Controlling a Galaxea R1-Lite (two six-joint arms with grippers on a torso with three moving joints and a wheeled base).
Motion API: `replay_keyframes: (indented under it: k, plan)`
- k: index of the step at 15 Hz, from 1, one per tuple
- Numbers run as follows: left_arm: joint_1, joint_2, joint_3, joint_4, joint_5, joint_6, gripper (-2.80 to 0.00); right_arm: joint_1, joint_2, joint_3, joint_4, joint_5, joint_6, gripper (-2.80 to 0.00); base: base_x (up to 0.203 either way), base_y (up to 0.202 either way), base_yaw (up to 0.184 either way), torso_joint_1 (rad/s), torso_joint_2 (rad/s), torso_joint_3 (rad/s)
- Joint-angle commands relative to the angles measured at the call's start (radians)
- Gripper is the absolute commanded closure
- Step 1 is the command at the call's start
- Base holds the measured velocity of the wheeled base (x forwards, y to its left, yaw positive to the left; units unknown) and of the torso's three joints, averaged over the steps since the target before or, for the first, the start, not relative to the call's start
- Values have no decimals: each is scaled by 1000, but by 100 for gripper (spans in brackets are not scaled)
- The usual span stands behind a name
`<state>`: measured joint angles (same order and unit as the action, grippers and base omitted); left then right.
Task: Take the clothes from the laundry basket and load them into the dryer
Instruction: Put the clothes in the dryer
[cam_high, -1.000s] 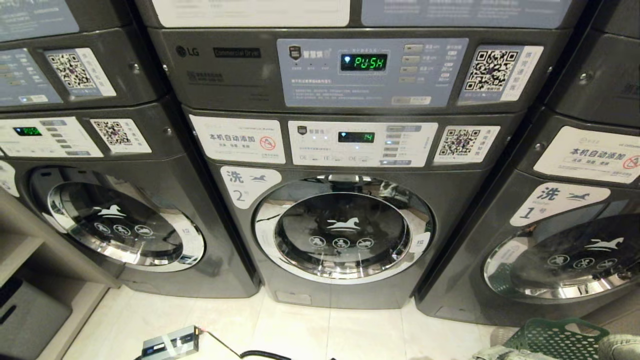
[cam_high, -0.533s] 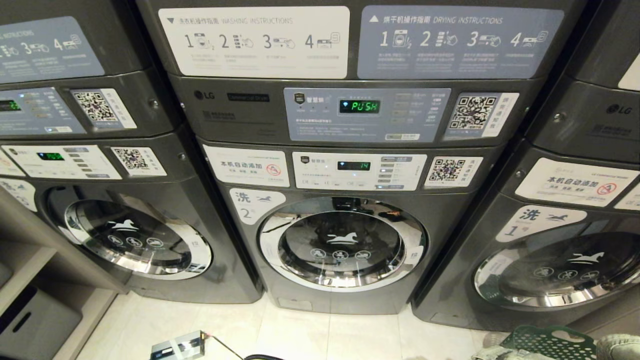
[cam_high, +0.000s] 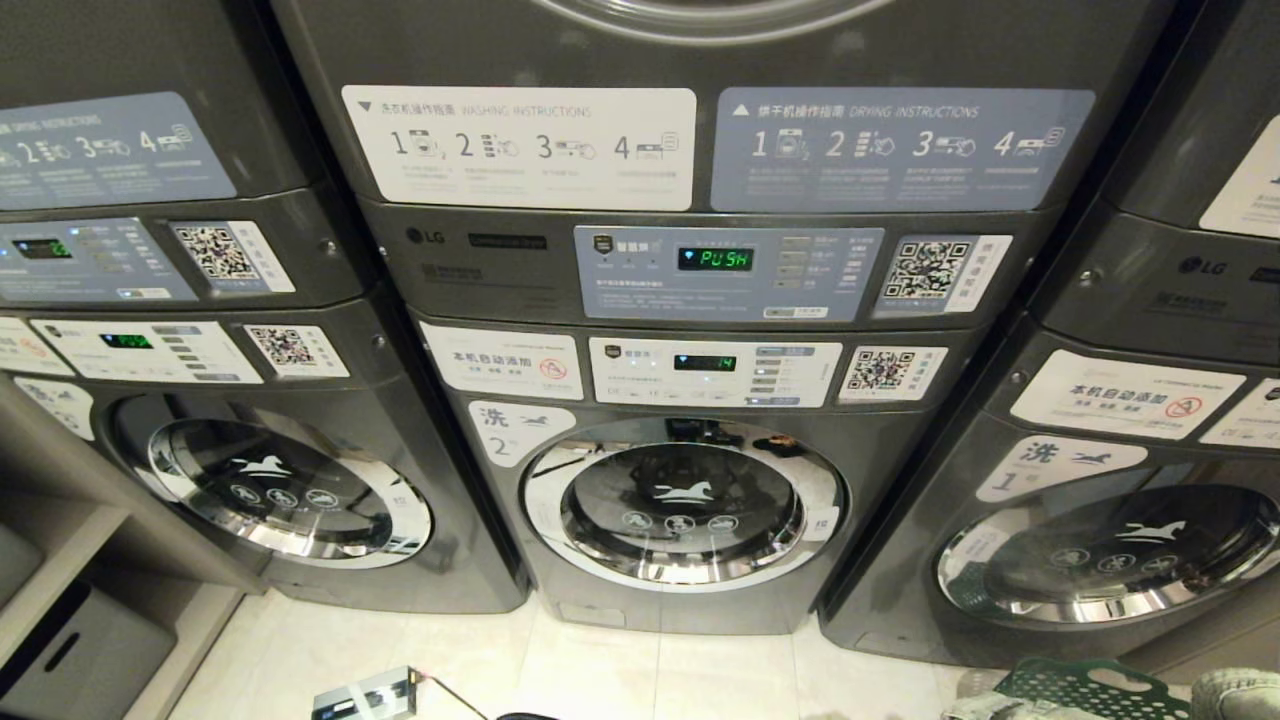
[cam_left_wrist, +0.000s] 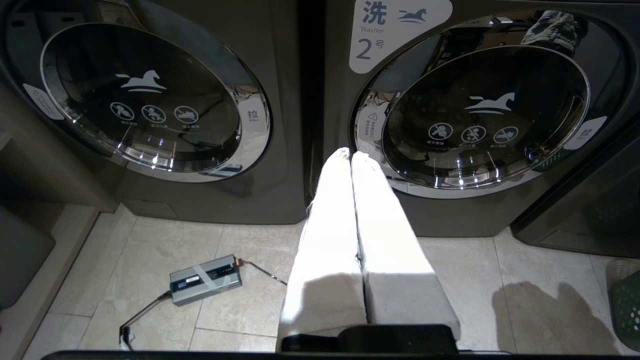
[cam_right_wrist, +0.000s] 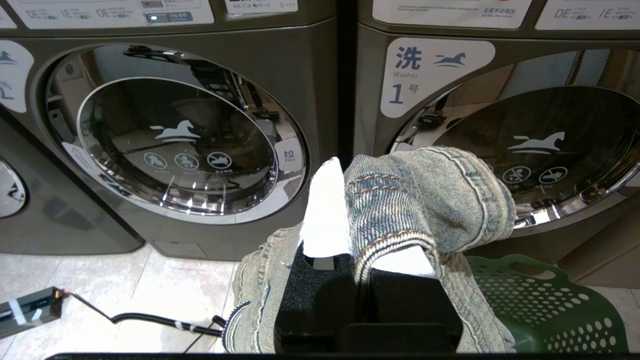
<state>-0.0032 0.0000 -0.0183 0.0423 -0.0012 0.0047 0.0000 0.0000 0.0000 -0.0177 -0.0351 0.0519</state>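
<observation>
A denim garment is clamped in the right end effector, whose white fingers are closed tight on a fold of the cloth; the rest of the fabric is draped over one finger and hangs down past the wrist. The garment is held in front of the washer marked 1, above the green laundry basket, which stands on the tiled floor just before that washer's door. The left end effector is seen empty, its fingers pressed together, pointed toward the gap beside the washer marked 2. The step in hand is judged to be the carry: one piece has been lifted out of the basket and is to be brought up to the dryer. In the head view the dryer's control panel, with its display reading PUSH, is stacked above the panel of washer 2, and only the lower rim of the dryer door is visible at the top edge above the instruction stickers. Whether that door is open cannot be told. The next move is judged to call for the garment to be raised well above washer 2 to the level of the drum; should the door be shut, it would have to be opened first, most plausibly by the free left end effector. Care would be needed that the hanging denim is not snagged on the door rim. A small grey box with a cable lies on the floor before the washer to the left of washer 2.
</observation>
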Motion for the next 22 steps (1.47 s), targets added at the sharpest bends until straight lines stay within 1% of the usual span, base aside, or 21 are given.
replay_keyframes:
  k: [1,12,14,16,22]
  plan:
    - [0,0,0,1,0,0,0,0,2,6,-1,0,0,0,0,0,0,167,-343,-178]
    - [0,0,3,-1,1,0,0,0,2,7,-1,0,-1,0,0,0,0,152,-314,-166]
    - [0,0,5,-9,1,0,0,0,2,6,-1,0,0,0,0,0,0,111,-226,-120]
    - [0,0,17,-43,1,0,0,0,2,7,-1,0,-1,0,0,0,0,88,-182,-91]
    - [0,0,17,-42,1,-2,0,0,2,6,-1,0,-1,0,0,0,0,83,-162,-85]
